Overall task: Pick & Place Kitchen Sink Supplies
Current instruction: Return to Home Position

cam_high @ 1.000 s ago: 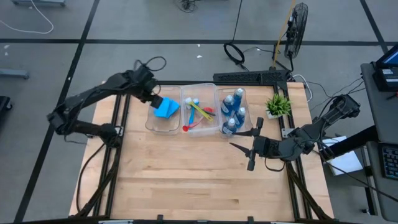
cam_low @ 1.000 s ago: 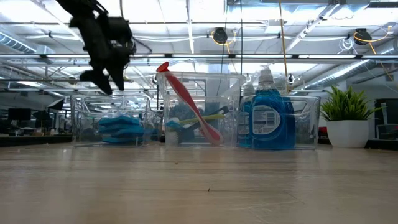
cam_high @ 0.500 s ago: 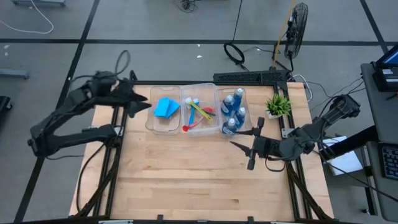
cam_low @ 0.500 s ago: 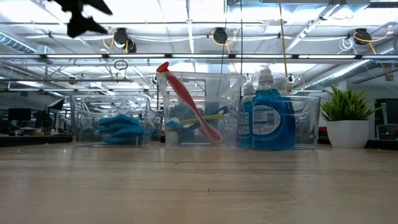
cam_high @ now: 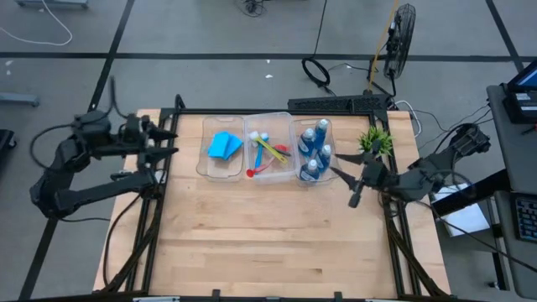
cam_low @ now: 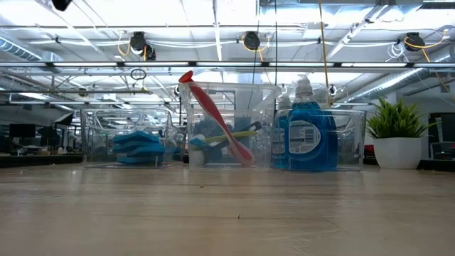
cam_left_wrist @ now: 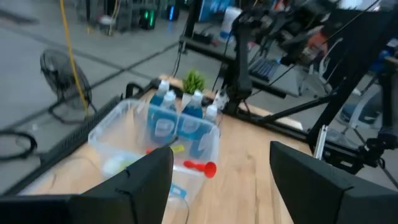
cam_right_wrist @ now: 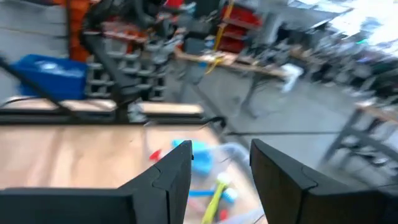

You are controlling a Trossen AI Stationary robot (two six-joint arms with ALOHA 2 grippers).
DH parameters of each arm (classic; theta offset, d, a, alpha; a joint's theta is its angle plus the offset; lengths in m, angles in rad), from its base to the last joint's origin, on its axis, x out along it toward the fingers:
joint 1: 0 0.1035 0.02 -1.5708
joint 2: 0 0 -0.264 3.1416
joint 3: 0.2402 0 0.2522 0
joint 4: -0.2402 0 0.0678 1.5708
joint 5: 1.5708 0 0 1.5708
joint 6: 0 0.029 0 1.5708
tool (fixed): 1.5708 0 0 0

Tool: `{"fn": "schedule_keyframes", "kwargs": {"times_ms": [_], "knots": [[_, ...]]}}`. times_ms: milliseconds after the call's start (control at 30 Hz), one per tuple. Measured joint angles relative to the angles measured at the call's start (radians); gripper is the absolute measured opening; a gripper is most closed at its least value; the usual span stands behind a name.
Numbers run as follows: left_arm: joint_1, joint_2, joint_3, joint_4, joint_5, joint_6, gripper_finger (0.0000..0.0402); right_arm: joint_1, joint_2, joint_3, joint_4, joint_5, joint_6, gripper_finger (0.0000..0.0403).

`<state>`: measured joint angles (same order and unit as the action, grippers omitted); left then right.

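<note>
You are seeing the sponges (cam_high: 222, 145), brushes (cam_high: 268, 152) and bottles (cam_high: 316, 153) all lying in clear bins (cam_high: 220, 169) between your left hand (cam_high: 166, 141) and right hand (cam_high: 346, 184), both gaping empty.

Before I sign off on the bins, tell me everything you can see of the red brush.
The red brush is thin and long-handled, plastic by its look, with a rounded end. It stands tilted inside the middle bin. The rounded end pokes above the rim at the near left corner, and the other end is down toward the bin's right side. A yellow-green brush lies in the bin beside it. Nothing grips it.
</note>
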<state>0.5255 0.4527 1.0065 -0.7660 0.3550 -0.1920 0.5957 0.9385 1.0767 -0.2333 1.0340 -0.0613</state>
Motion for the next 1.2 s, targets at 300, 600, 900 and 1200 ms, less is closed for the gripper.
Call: {"fn": "schedule_keyframes", "kwargs": {"times_ms": [300,600,900,1200], "knots": [[0.0,-0.133,-0.075,0.004,0.005,0.007,0.0269,-0.031,-0.145,-0.13,-0.133,-0.232,0.241,0.0153],[0.0,-0.273,-0.306,0.162,0.052,-0.045,0.0269,-0.039,-0.329,-0.514,0.213,-0.28,0.346,0.0153],[0.0,-0.431,-0.447,0.217,0.064,-0.049,0.0269,-0.039,-0.59,-0.667,0.289,-0.277,0.335,0.0153],[0.0,-0.447,-0.433,0.19,0.032,-0.02,0.0269,-0.039,-0.804,-0.667,0.284,-0.277,0.158,0.0153]]}}
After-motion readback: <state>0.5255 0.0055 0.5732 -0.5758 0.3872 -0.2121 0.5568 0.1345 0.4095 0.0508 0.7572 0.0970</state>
